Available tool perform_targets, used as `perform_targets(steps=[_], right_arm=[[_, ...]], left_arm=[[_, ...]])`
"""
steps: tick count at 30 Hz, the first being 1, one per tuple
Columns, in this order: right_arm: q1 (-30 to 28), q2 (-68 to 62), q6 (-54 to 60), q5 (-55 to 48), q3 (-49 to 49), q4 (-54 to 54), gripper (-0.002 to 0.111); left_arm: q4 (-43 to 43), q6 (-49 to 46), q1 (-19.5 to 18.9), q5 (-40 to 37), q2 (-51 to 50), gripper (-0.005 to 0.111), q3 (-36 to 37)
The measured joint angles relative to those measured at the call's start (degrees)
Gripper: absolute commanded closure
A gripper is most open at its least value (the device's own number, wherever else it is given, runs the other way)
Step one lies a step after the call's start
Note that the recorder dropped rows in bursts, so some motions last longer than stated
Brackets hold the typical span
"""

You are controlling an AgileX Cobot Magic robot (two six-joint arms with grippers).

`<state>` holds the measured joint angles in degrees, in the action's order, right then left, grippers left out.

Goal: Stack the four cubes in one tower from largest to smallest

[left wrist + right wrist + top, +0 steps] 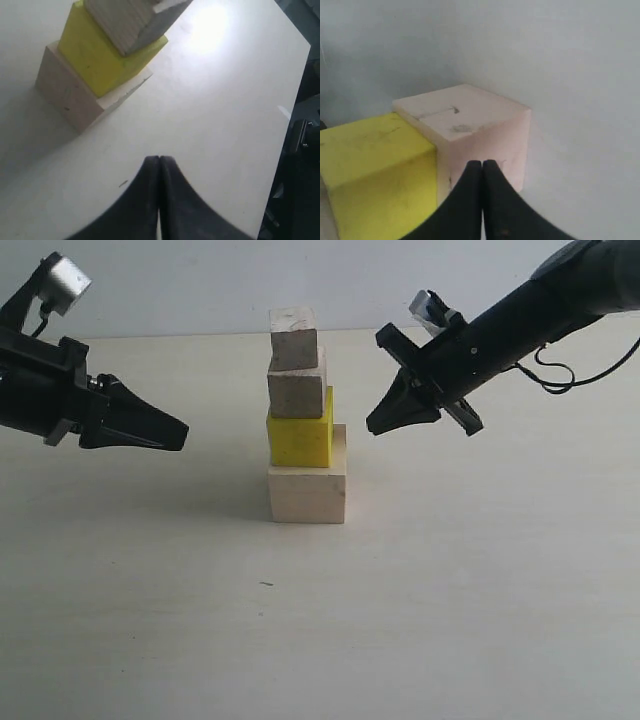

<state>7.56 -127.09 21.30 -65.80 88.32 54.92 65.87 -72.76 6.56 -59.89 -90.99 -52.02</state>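
A tower stands mid-table: the large pale wood cube [307,494] at the bottom, the yellow cube [298,439] on it, then the small wood cube [296,388], with the smallest wood cube [293,338] on top. My left gripper [183,432] hangs shut and empty to the tower's left, apart from it. My right gripper [372,426] hangs shut and empty to its right, near the yellow cube's height. The left wrist view shows the large cube [70,92], the yellow cube [102,57] and the small cube [127,20] beyond the shut gripper [159,159]. The right wrist view shows the large cube [470,125] and yellow cube [375,165] behind the shut gripper [482,162].
The pale tabletop [450,620] spreads around the tower, with a small dark speck [266,584] in front of it. A white wall runs behind the table's far edge. A cable [575,380] trails from the right arm.
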Motion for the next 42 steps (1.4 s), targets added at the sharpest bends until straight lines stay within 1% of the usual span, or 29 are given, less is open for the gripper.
perform_targets(steps=[6, 13, 25, 35, 42], right_arm=[[1.04, -0.23, -1.42, 1.68, 0.0, 0.11, 0.108], [1.41, -3.49, -1.99, 1.68, 0.0, 0.0, 0.108], [3.74, -4.68, 1.58, 2.74, 0.0, 3.57, 0.108], [3.96, -4.68, -2.71, 1.97, 0.0, -1.47, 0.108], [4.32, -3.64, -3.67, 0.1, 0.0, -2.49, 0.108]], left_arm=[[0.19, -0.49, 0.0, 0.0, 0.0, 0.107, 0.0], [0.24, -0.73, 0.0, 0.09, 0.0, 0.107, 0.0], [0.24, -1.53, 0.0, 0.24, 0.0, 0.107, 0.0], [-0.08, -1.53, 0.0, 0.24, 0.0, 0.107, 0.0], [-0.08, -1.53, 0.0, 0.54, 0.0, 0.107, 0.0]])
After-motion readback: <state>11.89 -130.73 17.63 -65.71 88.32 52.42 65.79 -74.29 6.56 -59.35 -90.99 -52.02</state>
